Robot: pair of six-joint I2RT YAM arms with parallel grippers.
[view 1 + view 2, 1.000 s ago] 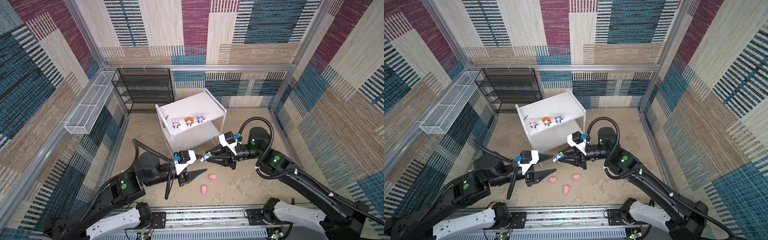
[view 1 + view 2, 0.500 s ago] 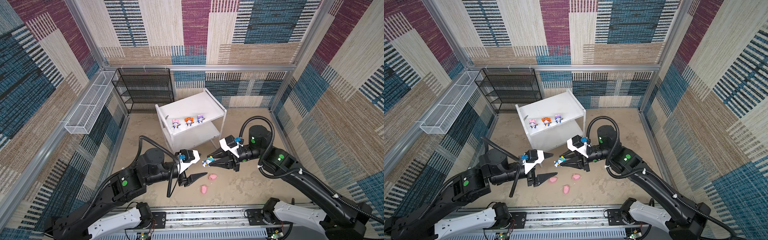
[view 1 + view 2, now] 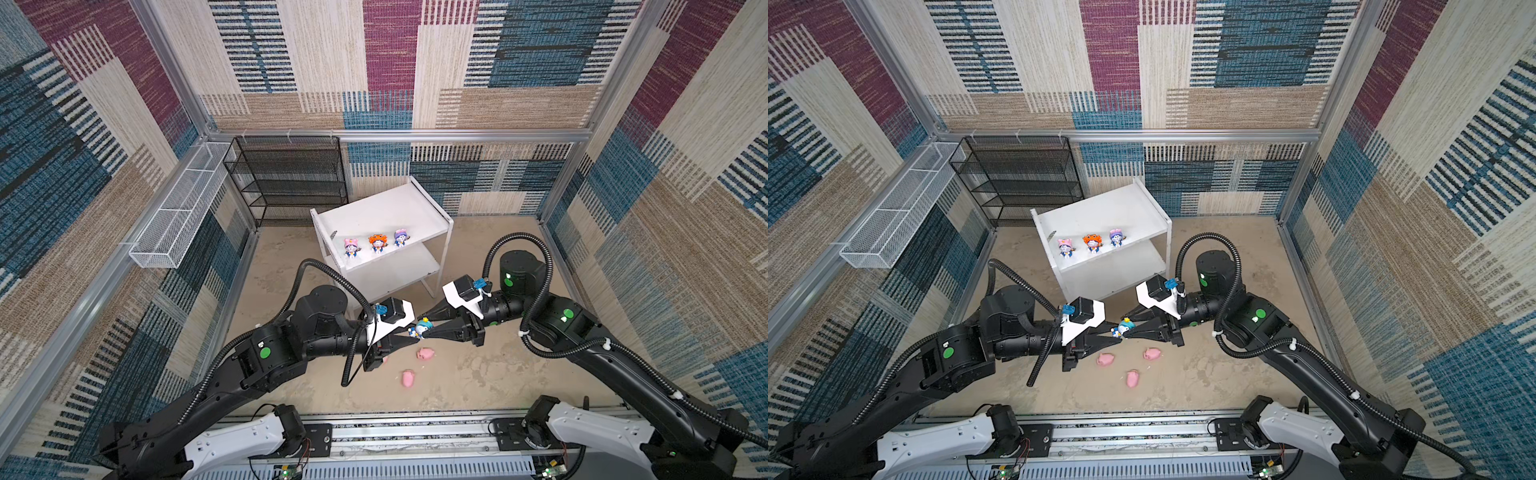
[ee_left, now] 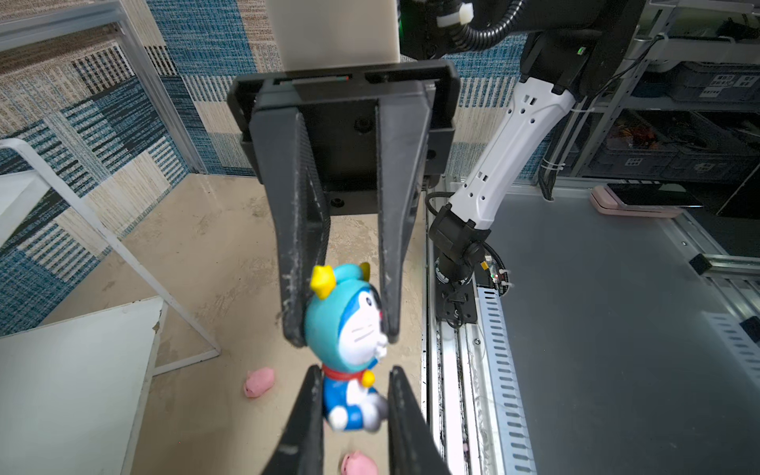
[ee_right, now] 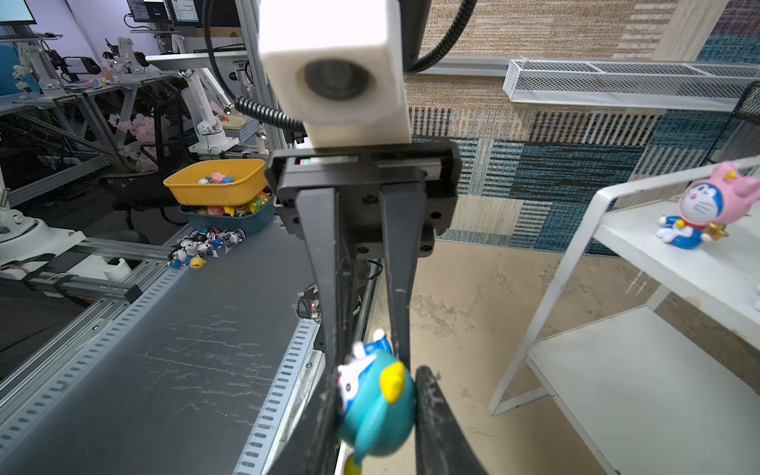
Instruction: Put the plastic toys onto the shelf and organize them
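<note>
Mid-air transfer of one toy. My left fingers (image 4: 306,419) are closed on the blue body of the teal-hooded figurine (image 4: 349,325). My right fingers (image 5: 432,411) are clamped on its hood from the opposite side. Both arms thus hold the same toy, tip to tip, above the worktop (image 3: 478,374) and in front of the shelf (image 3: 390,212).

Step in hand, as I judge it: a hand-to-hand pass, or a re-grip, of the fourth figurine. The next move calls for one pair of fingers to let go while the other keeps its hold. I would then carry the toy to the upper board and set it upright in line with the pink-hooded figurine (image 3: 351,248), the orange-hooded figurine (image 3: 377,243) and the purple-hooded figurine (image 3: 400,237). These stand in a row near that board's front edge. The lower board (image 3: 399,270) is bare.

Not yet shelved: three pink pigs (image 3: 1132,378) lie near one another on the worktop, close to the meeting fingers. A fourth I cannot find.

Surface: beige, mottled, scuffed. Surroundings:
- patchwork woven wall panels (image 3: 390,62) on three sides;
- a black wire-mesh rack (image 3: 286,178) at the back wall, beside the shelf;
- a long white wire-mesh basket (image 3: 178,208) along the left wall;
- an aluminium rail (image 3: 415,432) at the front, carrying both arm bases.
</note>
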